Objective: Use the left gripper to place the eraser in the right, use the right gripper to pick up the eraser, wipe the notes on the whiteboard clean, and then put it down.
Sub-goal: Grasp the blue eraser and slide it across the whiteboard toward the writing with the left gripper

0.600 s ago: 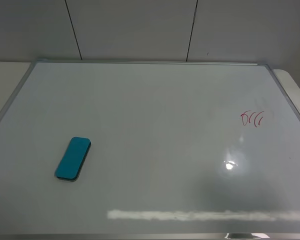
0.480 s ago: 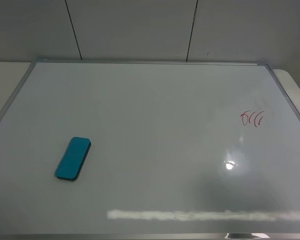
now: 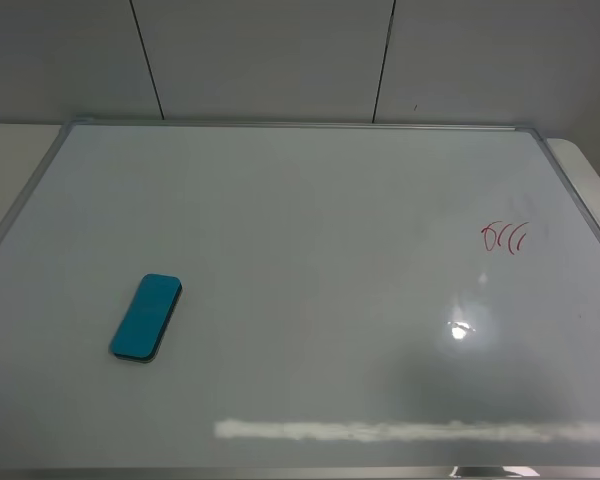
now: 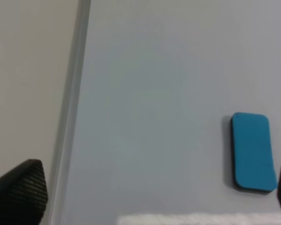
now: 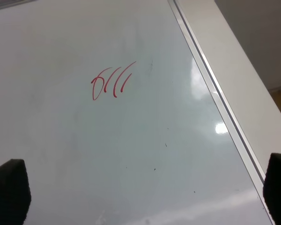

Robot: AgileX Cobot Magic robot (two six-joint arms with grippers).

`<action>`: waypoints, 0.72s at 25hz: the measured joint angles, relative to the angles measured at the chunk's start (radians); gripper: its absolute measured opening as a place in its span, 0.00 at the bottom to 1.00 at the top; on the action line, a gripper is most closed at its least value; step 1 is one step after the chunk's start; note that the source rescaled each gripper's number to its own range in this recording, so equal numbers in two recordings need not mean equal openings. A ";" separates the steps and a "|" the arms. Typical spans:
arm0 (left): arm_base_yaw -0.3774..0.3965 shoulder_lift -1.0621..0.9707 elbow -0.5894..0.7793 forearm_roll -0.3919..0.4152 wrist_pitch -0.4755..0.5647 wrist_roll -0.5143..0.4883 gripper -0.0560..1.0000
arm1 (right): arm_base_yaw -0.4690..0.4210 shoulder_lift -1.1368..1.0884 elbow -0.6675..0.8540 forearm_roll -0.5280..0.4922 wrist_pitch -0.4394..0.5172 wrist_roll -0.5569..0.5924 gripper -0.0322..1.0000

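Observation:
The teal-blue eraser (image 3: pixel 145 318) lies flat on the left part of the whiteboard (image 3: pixel 310 220). The red notes (image 3: pixel 504 238) are at the board's right side. Neither gripper shows in the exterior high view. In the left wrist view the left gripper (image 4: pixel 152 194) is open and empty above the board, with the eraser (image 4: pixel 253 151) near one of its fingertips (image 4: pixel 19 192), apart from it. In the right wrist view the right gripper (image 5: pixel 144 192) is open and empty above the board, with the notes (image 5: pixel 111 83) ahead of it.
The board's silver frame (image 5: pixel 210 89) runs along a cream table surface (image 5: pixel 243 79) on the right. The frame's left edge (image 4: pixel 72 108) shows in the left wrist view. A grey panelled wall (image 3: pixel 280 55) stands behind the board. A bright glare spot (image 3: pixel 460 330) lies on the board.

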 joint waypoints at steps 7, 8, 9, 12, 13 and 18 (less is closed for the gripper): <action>-0.004 0.140 -0.027 -0.004 -0.021 0.000 1.00 | 0.000 0.000 0.000 0.000 0.000 0.000 1.00; -0.004 0.187 -0.048 -0.009 -0.041 0.000 1.00 | 0.000 0.000 0.000 0.000 0.000 0.000 1.00; -0.005 0.238 -0.073 -0.012 -0.060 0.000 1.00 | 0.000 0.000 0.000 0.000 0.000 0.000 1.00; -0.005 0.404 -0.158 -0.015 -0.087 0.000 1.00 | 0.000 0.000 0.000 0.000 0.000 0.000 1.00; -0.005 0.455 -0.183 -0.015 -0.086 0.001 1.00 | 0.000 0.000 0.000 0.000 0.000 0.000 1.00; -0.005 0.767 -0.305 -0.003 -0.028 0.002 1.00 | 0.000 0.000 0.000 0.000 0.000 0.000 1.00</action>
